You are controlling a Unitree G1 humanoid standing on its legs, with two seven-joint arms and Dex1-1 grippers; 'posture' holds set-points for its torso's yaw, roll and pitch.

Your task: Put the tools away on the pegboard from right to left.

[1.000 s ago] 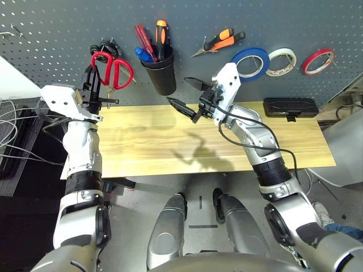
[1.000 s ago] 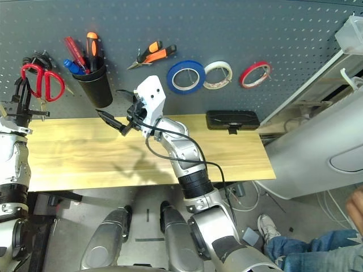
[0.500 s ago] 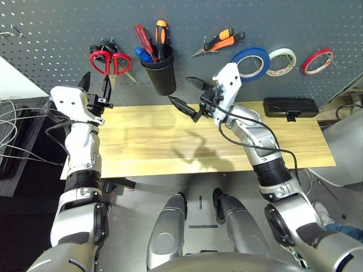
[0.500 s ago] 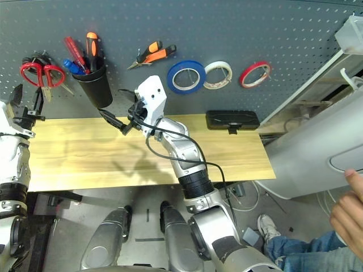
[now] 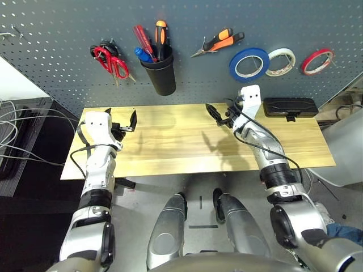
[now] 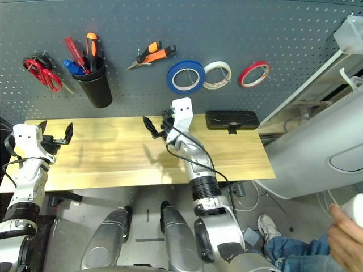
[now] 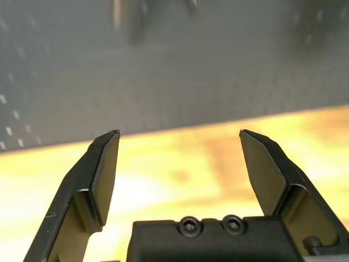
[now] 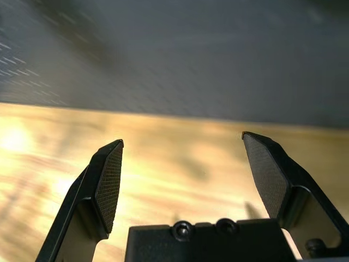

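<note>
On the pegboard (image 5: 68, 34) hang the tools. Small red-handled scissors (image 5: 112, 61) sit on a hook at the left. An orange-and-black-handled screwdriver (image 5: 142, 55) stands in the black cup (image 5: 161, 76). Orange-and-black pliers (image 5: 220, 42) and a blue tape ring (image 5: 249, 63) hang further right. My left gripper (image 5: 121, 117) hovers open over the table's left end, well below the scissors, with nothing between its fingers (image 7: 103, 164). Over the table's middle, my right gripper (image 5: 221, 109) is open and empty too, its fingers (image 8: 109, 174) spread wide.
The wooden table (image 5: 181, 147) runs below the pegboard. A black case (image 5: 290, 106) lies at its back right. White (image 5: 282, 61) and red (image 5: 317, 60) tape rings hang right of the blue one. Black-handled scissors (image 5: 97, 50) hang behind the red ones. A person's hand (image 6: 347, 235) shows far right.
My left gripper opened and let go of the red scissors, which now hang on the pegboard. It then dropped to the table's left end. My right arm drew back rightward and lower.
</note>
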